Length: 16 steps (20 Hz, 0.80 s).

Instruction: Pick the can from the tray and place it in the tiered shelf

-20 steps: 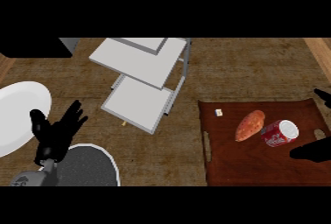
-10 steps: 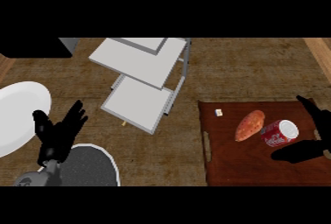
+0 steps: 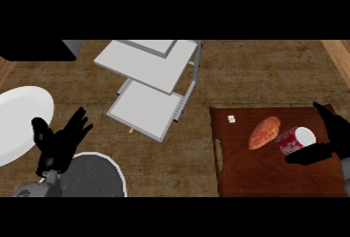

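Observation:
A red and white can (image 3: 295, 140) stands upright on the brown tray (image 3: 273, 173) at the right, next to an orange sweet potato (image 3: 264, 132). My right hand (image 3: 329, 140) is open at the can's right side, thumb below it and fingers stretched up behind it, close to touching. The grey tiered shelf (image 3: 153, 83) stands at the upper middle, its three flat levels bare. At the lower left my left hand (image 3: 60, 142) rests open, fingers up.
A white plate (image 3: 19, 121) lies at the left edge. A dark round plate with a white rim (image 3: 96, 178) sits under my left forearm. A small white cube (image 3: 232, 119) lies near the tray's far left corner.
My right hand has moved left and inward across the tray to the can's side. The can, the sweet potato and my left hand have stayed put.

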Tool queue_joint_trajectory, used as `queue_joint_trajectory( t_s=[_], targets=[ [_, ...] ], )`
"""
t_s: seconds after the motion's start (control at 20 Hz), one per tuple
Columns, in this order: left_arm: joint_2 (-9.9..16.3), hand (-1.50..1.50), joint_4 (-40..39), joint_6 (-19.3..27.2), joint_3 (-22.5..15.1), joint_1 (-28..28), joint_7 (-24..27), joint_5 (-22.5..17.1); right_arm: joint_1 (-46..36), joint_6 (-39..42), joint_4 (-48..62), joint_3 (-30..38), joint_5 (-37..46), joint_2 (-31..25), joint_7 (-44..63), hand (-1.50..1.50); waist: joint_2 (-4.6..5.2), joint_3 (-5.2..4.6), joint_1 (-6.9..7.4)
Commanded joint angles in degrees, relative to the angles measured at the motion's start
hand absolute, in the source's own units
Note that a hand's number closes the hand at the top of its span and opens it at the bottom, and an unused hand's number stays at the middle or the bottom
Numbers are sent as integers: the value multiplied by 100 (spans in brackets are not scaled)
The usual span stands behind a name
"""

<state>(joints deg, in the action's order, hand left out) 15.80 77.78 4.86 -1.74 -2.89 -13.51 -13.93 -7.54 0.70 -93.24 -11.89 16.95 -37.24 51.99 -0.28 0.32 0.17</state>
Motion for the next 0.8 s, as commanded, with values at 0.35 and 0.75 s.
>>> queue_joint_trajectory(
  t_s=[0.35, 0.75],
  targets=[
    [120, 0, 48, -336, 358, -50, -537, -39, 188, -102, 498, 386, 688, 688, -951, -150, 25, -32, -26],
    [-85, 0, -219, -302, 357, -93, -166, 145, -279, 915, 1414, -123, 734, 809, -1553, 150, 53, -33, 52]
  ],
)
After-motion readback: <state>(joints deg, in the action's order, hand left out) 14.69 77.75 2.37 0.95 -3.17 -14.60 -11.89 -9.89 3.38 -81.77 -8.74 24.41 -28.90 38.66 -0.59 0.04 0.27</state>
